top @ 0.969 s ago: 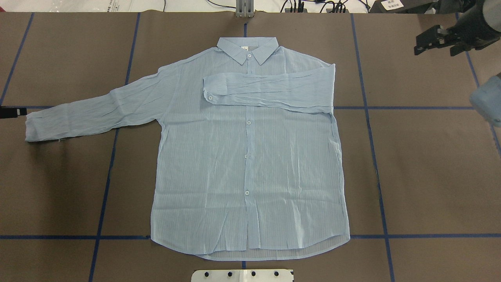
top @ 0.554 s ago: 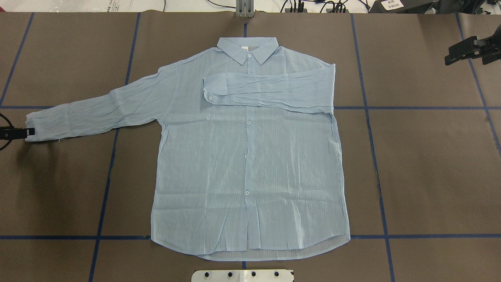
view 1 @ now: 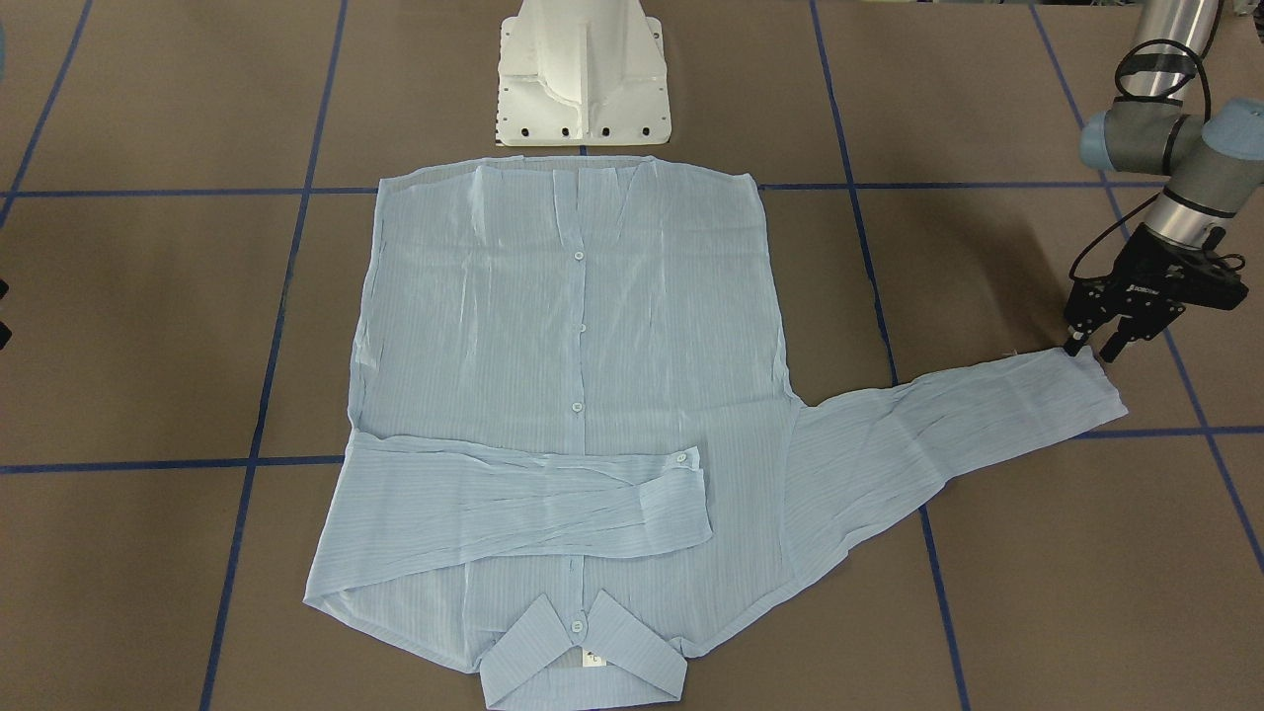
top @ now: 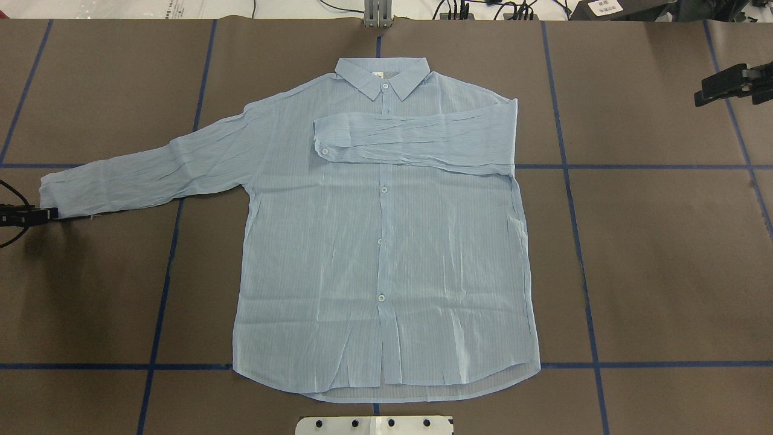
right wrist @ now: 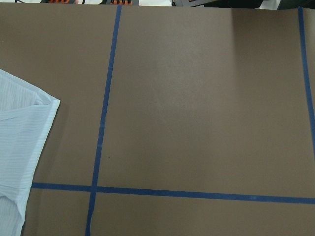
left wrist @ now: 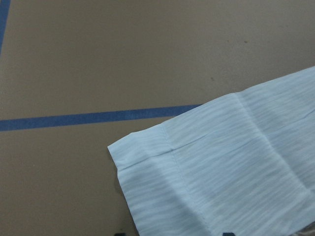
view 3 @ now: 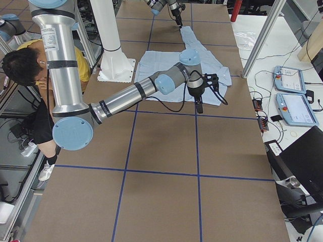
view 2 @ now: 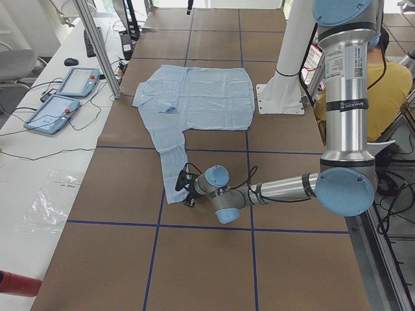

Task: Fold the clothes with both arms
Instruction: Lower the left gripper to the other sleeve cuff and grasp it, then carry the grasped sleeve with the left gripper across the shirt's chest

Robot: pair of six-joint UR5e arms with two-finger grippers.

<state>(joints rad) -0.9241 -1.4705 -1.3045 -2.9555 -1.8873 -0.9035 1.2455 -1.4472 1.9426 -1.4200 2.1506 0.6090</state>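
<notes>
Shirt [view 1: 573,326] lies flat, buttons up, on the table [view 1: 1037,592] in the front-facing view, one sleeve [view 1: 523,504] folded across the chest, the other stretched to 3 o'clock, where the left gripper [view 1: 1090,350] stands with jaws parted at the cuff [view 1: 1091,395] corner, pinching nothing. Overhead, that gripper is only a black tip at the shirt's 9 o'clock, while the right gripper [top: 709,93] hangs well apart at 2 o'clock, its opening impossible to tell. Left wrist view alone shows the cuff lying between the jaws; right wrist view catches just a shirt corner at 9 o'clock.
</notes>
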